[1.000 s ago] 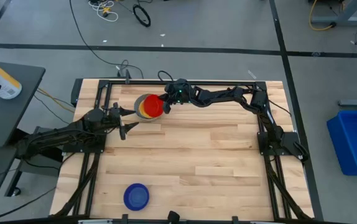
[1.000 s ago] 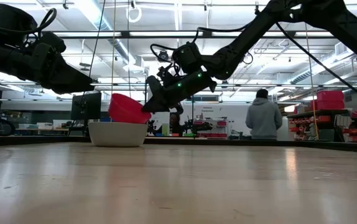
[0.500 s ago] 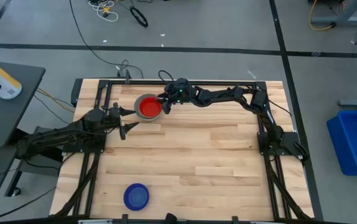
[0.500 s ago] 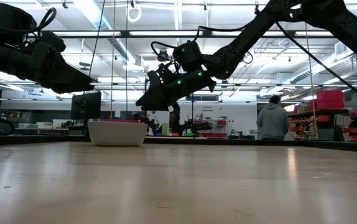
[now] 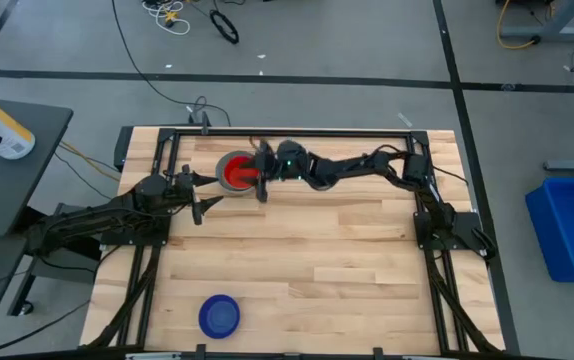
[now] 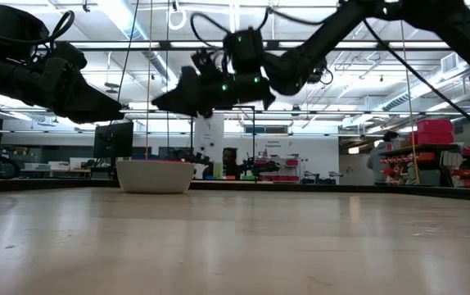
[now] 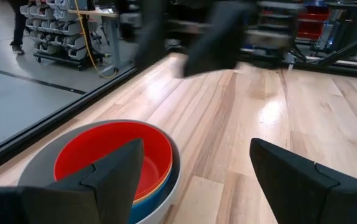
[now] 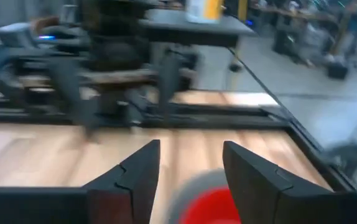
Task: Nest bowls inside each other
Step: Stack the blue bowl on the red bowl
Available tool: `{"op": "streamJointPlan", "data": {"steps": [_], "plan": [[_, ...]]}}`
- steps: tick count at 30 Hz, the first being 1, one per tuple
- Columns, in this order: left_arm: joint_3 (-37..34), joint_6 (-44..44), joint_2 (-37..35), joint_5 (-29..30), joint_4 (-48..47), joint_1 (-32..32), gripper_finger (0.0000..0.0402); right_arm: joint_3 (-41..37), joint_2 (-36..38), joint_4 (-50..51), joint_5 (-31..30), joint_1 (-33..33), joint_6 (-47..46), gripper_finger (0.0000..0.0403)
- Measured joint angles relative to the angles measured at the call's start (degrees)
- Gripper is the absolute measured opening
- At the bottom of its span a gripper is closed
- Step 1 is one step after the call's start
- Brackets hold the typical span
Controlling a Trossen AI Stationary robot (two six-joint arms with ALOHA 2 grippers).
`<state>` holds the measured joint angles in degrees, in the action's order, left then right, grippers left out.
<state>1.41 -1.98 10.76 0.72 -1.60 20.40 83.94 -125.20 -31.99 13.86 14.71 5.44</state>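
right now the right gripper (image 5: 260, 176) is moving quickly well above the stack, fingers spread and gripping nothing; in its wrist view the two fingers are standing apart with bare table and the red bowl (image 8: 217, 208) showing between them. that makes sense if the red bowl is meant to be sitting freely, and it is: it is lying nested in the yellow and light blue ones inside the grey bowl (image 7: 45, 163), rims roughly level, at the far left part of the table (image 5: 347, 250). the left gripper (image 5: 204, 196) is waiting just beside the stack, fingers wide and empty, probably placed to steady it if needed. the dark blue bowl (image 5: 219, 316) is sitting well apart at the near edge, not yet nested, so it looks like the one thing left to fetch.
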Motion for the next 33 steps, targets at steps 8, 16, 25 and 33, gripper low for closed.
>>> {"op": "streamJointPlan", "data": {"steps": [8, 16, 25, 33], "plan": [[0.0, -0.1, 0.12, -0.09, 0.01, -0.02, 0.0304, -9.1, 13.24, 0.01, 0.14, -4.95, 6.62, 0.0166], [0.0, -0.15, 0.11, -0.14, 0.02, 0.0, 0.0304, -35.05, 39.08, -3.67, -3.81, -5.13, 6.16, 0.016], [0.0, -0.34, 0.11, -0.1, 0.02, 0.0, 0.0304, -65.53, 54.95, -26.84, -12.07, -7.9, 0.98, 0.0152], [0.0, -0.24, 0.11, -0.1, 0.06, 0.0, 0.0304, -74.89, 55.36, -32.51, -16.93, -9.22, -6.03, 0.0141]]}}
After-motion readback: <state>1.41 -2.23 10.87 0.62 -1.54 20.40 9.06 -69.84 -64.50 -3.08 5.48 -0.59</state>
